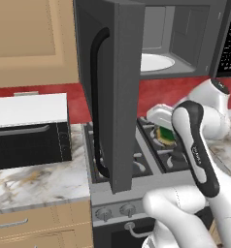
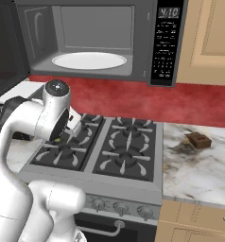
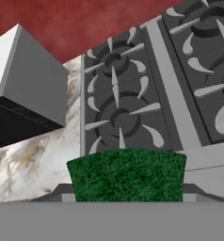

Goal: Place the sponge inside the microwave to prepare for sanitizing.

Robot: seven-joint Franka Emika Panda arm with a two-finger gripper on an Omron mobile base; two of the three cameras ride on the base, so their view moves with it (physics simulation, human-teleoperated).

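Hand view: gripper (image 3: pixel 127 200) clamped on sponge (image 3: pixel 127 175), green face toward camera, long axis crosswise between the jaws, above stove (image 3: pixel 132 94). Microwave (image 2: pixel 93 35) door (image 1: pixel 115 92) open.

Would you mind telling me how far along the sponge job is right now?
Done: the microwave door stands wide open, its white plate bare. In hand: the sponge sits between the claw fingers, lifted above the stove. Left: raise it to the cavity, set it inside and let go.
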